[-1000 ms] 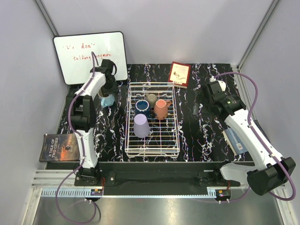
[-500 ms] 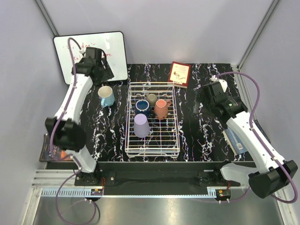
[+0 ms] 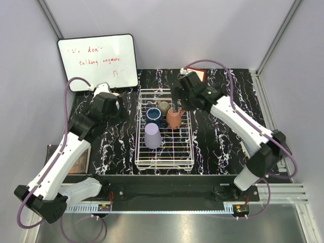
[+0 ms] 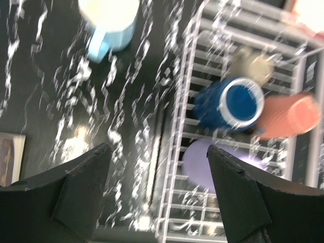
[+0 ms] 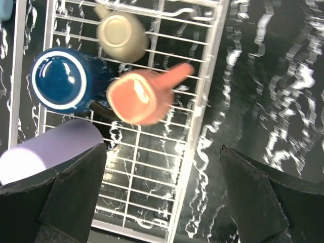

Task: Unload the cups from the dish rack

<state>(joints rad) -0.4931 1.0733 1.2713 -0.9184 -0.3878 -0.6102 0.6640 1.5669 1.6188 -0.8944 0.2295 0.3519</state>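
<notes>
Both arms have changed place since half a second ago: the left arm came back from the whiteboard (image 3: 96, 61) toward the near side, and the right arm swung from the right of the table (image 3: 217, 136) to a position over the dish rack (image 3: 164, 152). The left gripper (image 4: 157, 148) hangs over the black marbled surface just left of the rack, its two fingers set wide apart with nothing between them. The light blue mug (image 4: 109, 20) stands on the table outside the rack, on its left and toward the far side; in the top view the left wrist covers it. The right gripper (image 5: 163, 148) is also spread wide and holds nothing; it hangs above the far half of the rack. Four cups are inside the rack. The grey-beige cup (image 5: 121, 35) is farthest, the dark blue cup (image 5: 63, 81) is on the left and shows a white ring around a blue face, and the salmon cup (image 5: 136, 98) is beside it on the right with its handle pointing to the rack's right rim. The lavender tumbler (image 5: 45, 147) sits nearer, on the left side of the rack. The left wrist picture is blurred, so the finer details there cannot be read.
</notes>
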